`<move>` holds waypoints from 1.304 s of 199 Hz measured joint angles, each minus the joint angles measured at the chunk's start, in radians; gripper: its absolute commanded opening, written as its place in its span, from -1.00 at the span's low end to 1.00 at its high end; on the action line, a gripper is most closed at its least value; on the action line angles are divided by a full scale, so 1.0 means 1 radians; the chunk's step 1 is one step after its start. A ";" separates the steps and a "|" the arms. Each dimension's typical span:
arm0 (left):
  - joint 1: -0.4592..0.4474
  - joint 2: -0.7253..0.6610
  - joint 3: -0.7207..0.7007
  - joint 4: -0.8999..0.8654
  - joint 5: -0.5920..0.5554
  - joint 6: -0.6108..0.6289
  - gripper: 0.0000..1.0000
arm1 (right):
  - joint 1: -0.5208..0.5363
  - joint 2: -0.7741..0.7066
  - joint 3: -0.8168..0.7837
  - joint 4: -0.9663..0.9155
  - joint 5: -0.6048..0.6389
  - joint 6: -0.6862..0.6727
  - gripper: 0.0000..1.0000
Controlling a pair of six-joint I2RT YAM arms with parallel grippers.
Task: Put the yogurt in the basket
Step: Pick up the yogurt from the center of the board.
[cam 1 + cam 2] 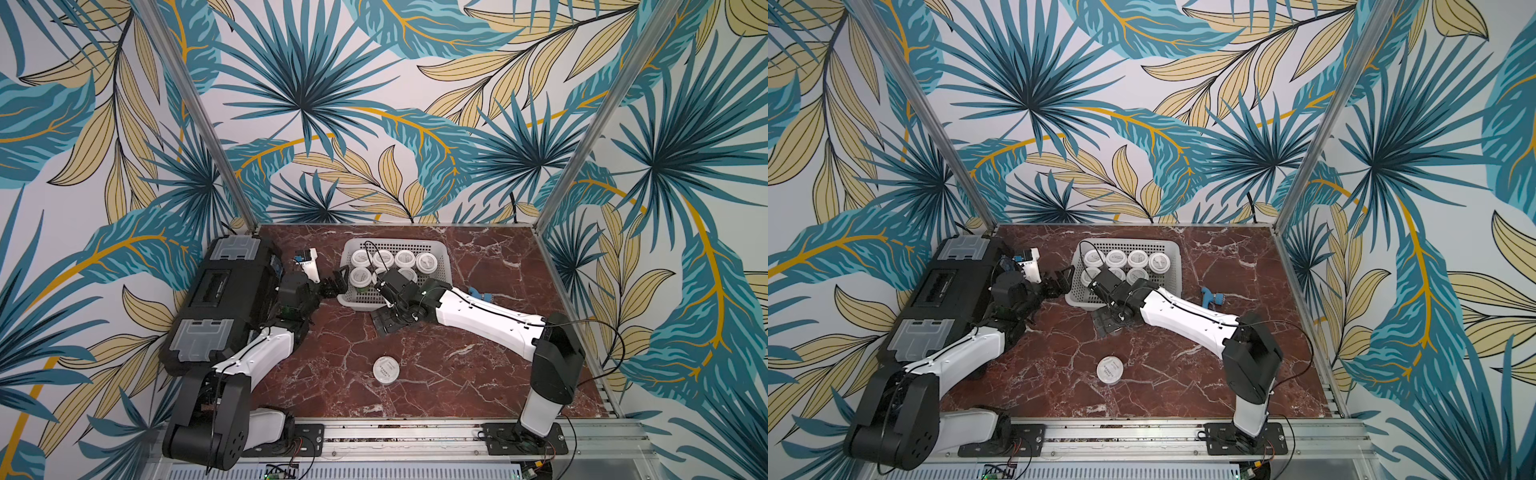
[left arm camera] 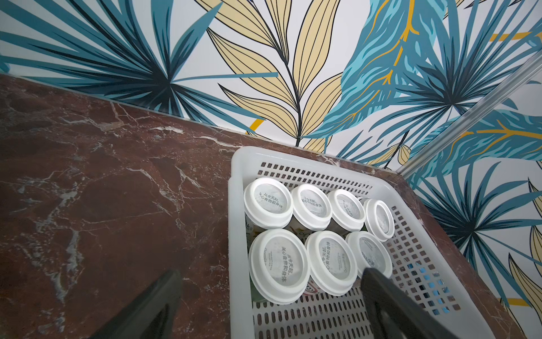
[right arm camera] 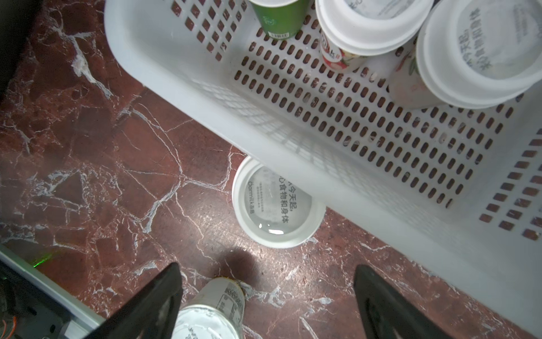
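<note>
1. Seven jars [image 2: 331,261] in the basket [image 1: 399,242], two rows toward its far wall, near strip of floor bare.
2. Two more outside: a standing jar [image 1: 386,369] on the marble table [image 1: 478,374], lid up, axis vertical, well in front of the basket; a second standing jar [image 3: 212,305] close by the basket's near wall, under the right gripper [image 3: 267,267], lid up too.
3. Right jaws spread far wider than the second jar, no grip on it; probably placed to close there.
4. Left gripper [image 2: 269,272] equally wide, raised beside the basket's side wall, gripping nothing, farther from both loose jars.
5. Smooth hard top: rolling unlikely for the upright jars.
</note>
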 measured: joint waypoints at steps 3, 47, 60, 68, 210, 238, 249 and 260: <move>0.000 0.000 0.000 0.000 0.000 0.000 1.00 | 0.000 0.002 0.000 0.003 0.002 0.002 0.92; 0.000 0.000 0.000 0.001 0.000 0.000 1.00 | 0.000 0.034 -0.007 0.029 0.011 0.007 0.91; 0.000 0.000 0.000 0.001 0.000 0.000 1.00 | 0.000 0.040 -0.014 0.036 0.011 0.010 0.91; 0.000 0.000 0.000 0.001 0.000 0.000 1.00 | 0.000 0.042 -0.019 0.042 0.012 0.012 0.90; 0.000 0.000 0.000 0.001 0.000 0.000 1.00 | 0.000 0.065 -0.063 0.112 0.044 0.036 0.82; 0.000 0.000 0.000 0.001 0.000 0.001 1.00 | 0.000 0.065 -0.064 0.115 0.049 0.036 0.76; 0.000 0.000 0.000 0.001 0.000 0.001 1.00 | 0.000 0.065 -0.066 0.118 0.050 0.039 0.72; 0.000 0.000 0.000 0.001 0.000 0.001 1.00 | 0.000 0.066 -0.067 0.121 0.052 0.039 0.72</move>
